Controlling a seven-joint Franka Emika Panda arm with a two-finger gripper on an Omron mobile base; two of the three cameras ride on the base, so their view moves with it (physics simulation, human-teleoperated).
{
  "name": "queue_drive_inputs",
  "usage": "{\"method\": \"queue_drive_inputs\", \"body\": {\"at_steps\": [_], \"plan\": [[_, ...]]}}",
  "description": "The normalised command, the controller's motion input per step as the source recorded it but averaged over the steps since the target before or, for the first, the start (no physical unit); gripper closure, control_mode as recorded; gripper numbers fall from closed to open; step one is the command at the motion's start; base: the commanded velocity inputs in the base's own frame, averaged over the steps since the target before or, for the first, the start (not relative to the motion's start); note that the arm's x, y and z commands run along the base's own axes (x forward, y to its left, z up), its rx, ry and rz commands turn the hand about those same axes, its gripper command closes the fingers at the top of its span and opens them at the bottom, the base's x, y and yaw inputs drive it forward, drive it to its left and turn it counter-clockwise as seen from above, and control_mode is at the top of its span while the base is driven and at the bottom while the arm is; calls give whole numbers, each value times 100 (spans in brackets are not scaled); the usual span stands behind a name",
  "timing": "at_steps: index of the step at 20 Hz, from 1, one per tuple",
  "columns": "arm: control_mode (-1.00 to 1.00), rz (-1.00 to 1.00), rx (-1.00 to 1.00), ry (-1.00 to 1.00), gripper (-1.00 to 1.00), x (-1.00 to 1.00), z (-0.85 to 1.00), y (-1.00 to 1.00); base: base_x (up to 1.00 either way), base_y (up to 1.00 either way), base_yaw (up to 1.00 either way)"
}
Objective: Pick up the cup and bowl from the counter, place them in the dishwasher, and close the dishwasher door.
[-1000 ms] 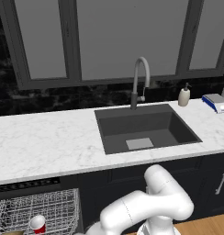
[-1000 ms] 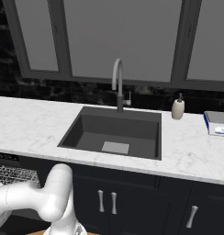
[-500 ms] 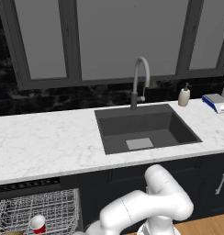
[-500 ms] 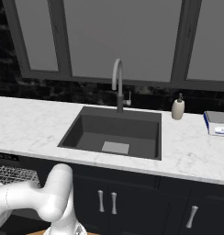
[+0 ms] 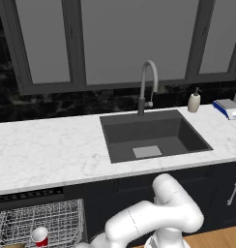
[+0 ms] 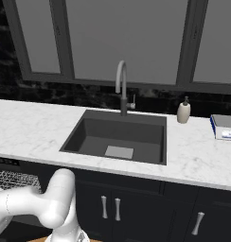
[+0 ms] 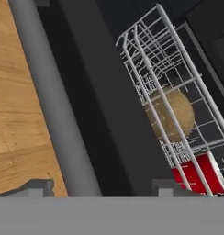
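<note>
Counter: long white marble-patterned counter [image 5: 47, 150] with grey veins, running below dark-framed windows.
Sink: dark rectangular sink [image 5: 154, 135] set into the counter, grey faucet [image 5: 148, 87] at its back edge.
Soap bottle: white soap bottle [image 5: 194, 101] upright on the counter, just right of the faucet.
Box: blue-and-white box [image 5: 228, 108] flat on the counter, far right.
Wire rack: white wire rack [image 5: 37, 223] below the counter; red cup [image 5: 40, 237] and tan bowl [image 7: 171, 114] rest in it.
Floor: wood-grain floor [image 7: 17, 105].
</note>
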Motion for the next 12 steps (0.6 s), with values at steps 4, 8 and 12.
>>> {"method": "queue_drive_inputs", "body": {"at_steps": [4, 8, 12], "plan": [[-100, -24, -14, -34, -100, 53, -50, -70, 0, 0, 0], [-100, -12, -9, -44, -100, -8, -32, -23, 0, 0, 0], [-100, -9, -13, -52, -100, -6, -37, -13, 0, 0, 0]]}}
